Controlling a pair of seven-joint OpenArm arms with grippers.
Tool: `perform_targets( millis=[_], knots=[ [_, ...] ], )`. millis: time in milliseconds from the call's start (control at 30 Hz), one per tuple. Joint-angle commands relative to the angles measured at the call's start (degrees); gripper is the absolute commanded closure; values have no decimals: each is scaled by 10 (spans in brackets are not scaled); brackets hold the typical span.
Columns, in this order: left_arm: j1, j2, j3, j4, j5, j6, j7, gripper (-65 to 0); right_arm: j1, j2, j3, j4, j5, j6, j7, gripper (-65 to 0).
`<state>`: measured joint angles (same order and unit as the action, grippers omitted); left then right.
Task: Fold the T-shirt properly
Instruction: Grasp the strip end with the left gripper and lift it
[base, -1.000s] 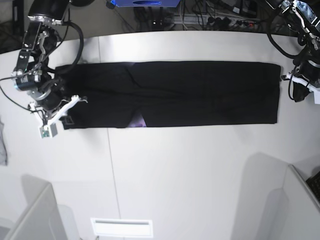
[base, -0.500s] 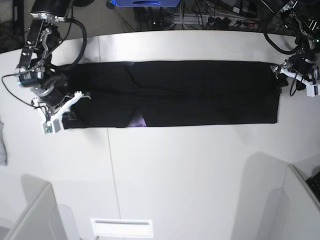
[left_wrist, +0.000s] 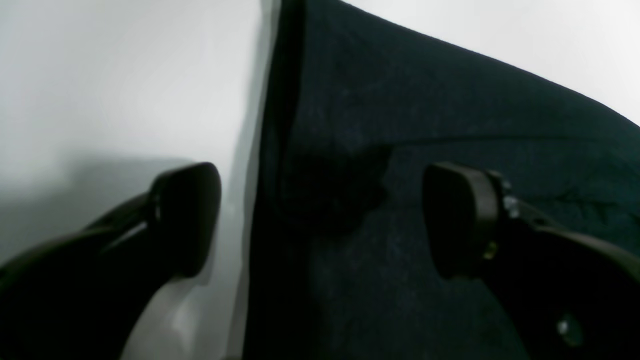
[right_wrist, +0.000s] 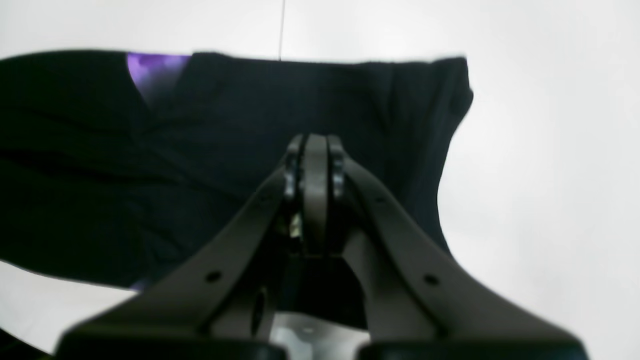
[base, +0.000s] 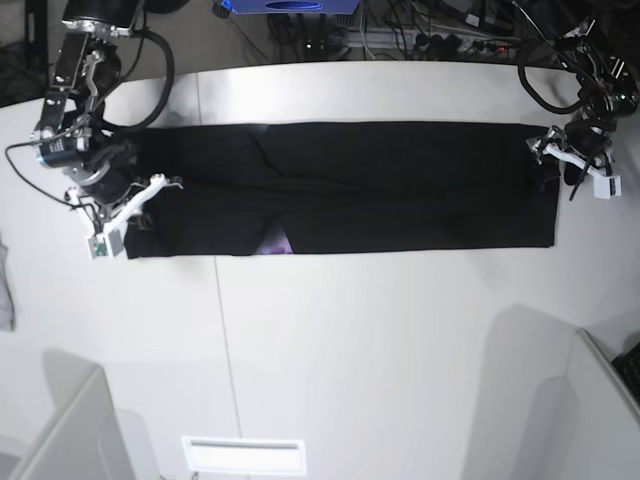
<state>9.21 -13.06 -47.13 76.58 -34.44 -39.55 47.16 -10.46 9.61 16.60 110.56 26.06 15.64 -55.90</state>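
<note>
The T-shirt (base: 400, 185) lies flat as a long black strip across the white table (base: 350, 340), with a bit of purple print (base: 275, 243) showing at its front edge. My left gripper (base: 548, 165) is open at the strip's right end. In the left wrist view (left_wrist: 320, 220) the shirt's edge (left_wrist: 350, 150) lies between the two fingers (left_wrist: 185, 220). My right gripper (base: 140, 212) is over the strip's left end. In the right wrist view it (right_wrist: 314, 147) is shut above the black cloth (right_wrist: 100, 175), with no cloth visibly bunched in it.
A small grey cloth scrap (base: 5, 290) lies at the table's left edge. Grey partitions stand at the front left (base: 70, 430) and front right (base: 600, 400). A white vent (base: 243, 455) is at the front. Cables and gear (base: 400, 30) lie behind the table.
My left gripper has moved down from just past the shirt's right end to the shirt's right end. My right gripper has stayed nearly still over the left end. The shirt has not moved.
</note>
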Motion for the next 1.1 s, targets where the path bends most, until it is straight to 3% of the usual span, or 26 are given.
perform_targets(
  millis=[0,100,400,533,867,1067],
  knots=[
    [-1,-6,1,2,5,-4,14,-548,7,6,1,11,5,2,13,0],
    [-2,-6,1,-8,9,-4,14,-433,0,6,1,13,5,2,16,0],
    [-29,-5,1,-55,65,-4,-3,0,-8,5,5,12,27,2,17,0],
    [-28,-6,1,-59,65,-4,-59,0,-15,7,6,10,69,2,17,0],
    [-28,-45,-5,-39,65,-4,-65,0,-24,6,6,10,74,2,17,0],
    [-27,-45,-5,5,66,-4,-65,0,-24,6,6,10,74,2,17,0]
  ],
)
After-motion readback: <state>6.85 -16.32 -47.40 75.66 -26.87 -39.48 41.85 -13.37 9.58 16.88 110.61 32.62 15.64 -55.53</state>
